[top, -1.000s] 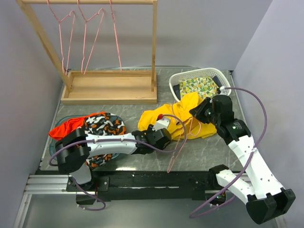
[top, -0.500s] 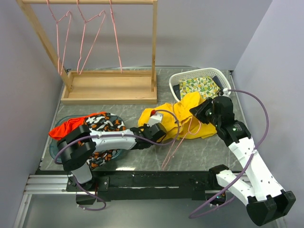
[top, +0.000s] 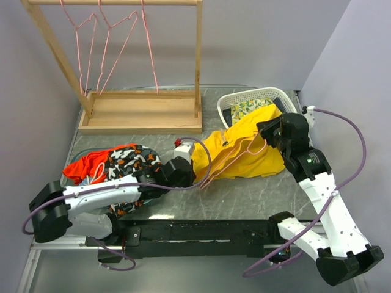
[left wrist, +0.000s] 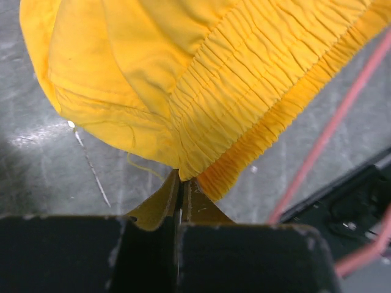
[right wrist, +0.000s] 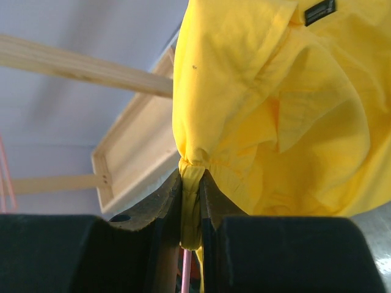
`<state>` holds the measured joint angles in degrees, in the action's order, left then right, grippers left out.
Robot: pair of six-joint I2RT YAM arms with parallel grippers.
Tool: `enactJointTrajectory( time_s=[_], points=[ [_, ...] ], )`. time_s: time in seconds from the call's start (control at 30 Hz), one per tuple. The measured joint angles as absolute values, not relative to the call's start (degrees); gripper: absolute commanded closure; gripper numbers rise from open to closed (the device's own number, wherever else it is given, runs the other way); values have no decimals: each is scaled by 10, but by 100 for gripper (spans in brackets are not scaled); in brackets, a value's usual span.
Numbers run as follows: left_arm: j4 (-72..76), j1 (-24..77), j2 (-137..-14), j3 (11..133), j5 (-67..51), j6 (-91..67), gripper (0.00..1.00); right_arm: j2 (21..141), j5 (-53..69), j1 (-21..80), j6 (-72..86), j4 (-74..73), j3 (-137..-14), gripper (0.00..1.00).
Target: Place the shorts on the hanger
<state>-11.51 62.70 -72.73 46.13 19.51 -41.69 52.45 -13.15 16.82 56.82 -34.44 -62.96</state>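
The yellow shorts (top: 244,149) hang stretched between both grippers above the table. My left gripper (top: 192,165) is shut on a corner of the gathered waistband (left wrist: 244,91), its jaws pinching the fabric (left wrist: 181,177). My right gripper (top: 267,130) is shut on a bunched fold of the shorts (right wrist: 192,177) at their far right end, near the basket. A pink wire hanger (top: 235,157) lies slanted across the front of the shorts. Its wire (left wrist: 330,131) runs beside the waistband, and a piece (right wrist: 186,271) shows between the right jaws below the fabric.
A wooden rack (top: 140,113) at the back left carries several pink hangers (top: 110,49). A white basket (top: 244,96) with a lemon-print cloth (top: 243,108) stands behind the shorts. A black-orange-white patterned garment (top: 122,162) lies at the left under my left arm.
My left gripper has shut on the waistband and risen a little. My right gripper has risen and moved right, so the crumpled shorts are now stretched out, with the hanger lifted along.
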Motion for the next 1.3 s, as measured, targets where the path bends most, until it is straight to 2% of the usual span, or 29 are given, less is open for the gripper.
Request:
enactJointTrajectory(
  time_s=[0.4,1.3],
  points=[
    [-184,675,-633,467,163,-418,99,563,-179,168,613,-361,-657,100],
    [-291,780,-628,541,217,-443,99,581,-218,161,637,-382,-659,100]
  ],
)
